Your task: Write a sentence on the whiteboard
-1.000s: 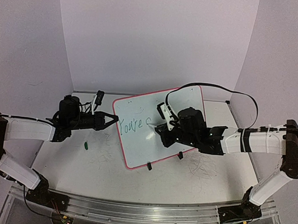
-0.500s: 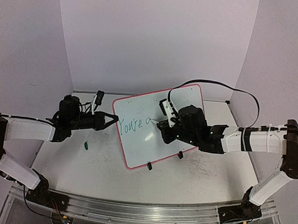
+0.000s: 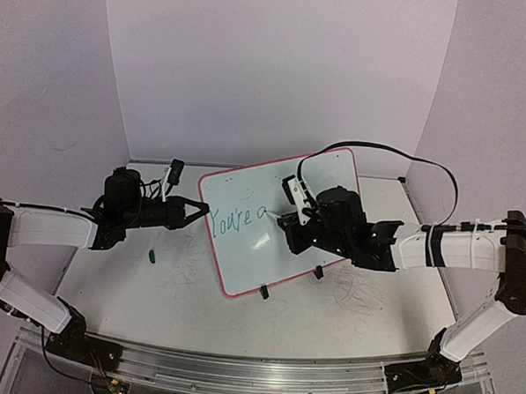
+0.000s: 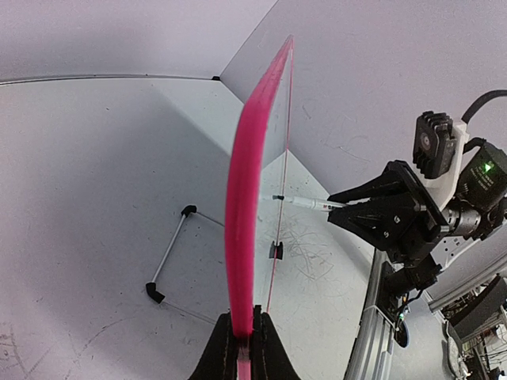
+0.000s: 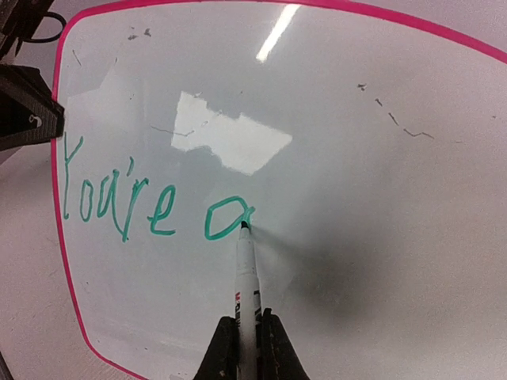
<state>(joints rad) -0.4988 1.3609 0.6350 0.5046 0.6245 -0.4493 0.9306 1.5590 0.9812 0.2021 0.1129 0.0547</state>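
The whiteboard (image 3: pixel 242 253) stands tilted on the table, a glossy white board with a pink-red frame. My left gripper (image 3: pixel 200 210) is shut on its left frame edge (image 4: pixel 242 206), which runs up between the fingers (image 4: pixel 242 340). My right gripper (image 5: pixel 247 340) is shut on a white marker (image 5: pixel 247 277). The marker's tip touches the board (image 5: pixel 372 158) at the right end of the sentence (image 5: pixel 150 207), which reads "You're a" in green. In the top view the right gripper (image 3: pixel 288 227) sits in front of the board's middle, just right of the sentence (image 3: pixel 237 219).
A small green cap (image 3: pixel 153 256) lies on the table left of the board. Two black clip feet (image 3: pixel 262 292) hold the board's lower edge. Grey scribbles (image 3: pixel 359 295) mark the tabletop. A wire stand (image 4: pixel 170 253) lies behind the board. Walls close in on three sides.
The right gripper's marker has closed the open curve into the letter "a" after "You're". The left gripper and the board have stayed still.
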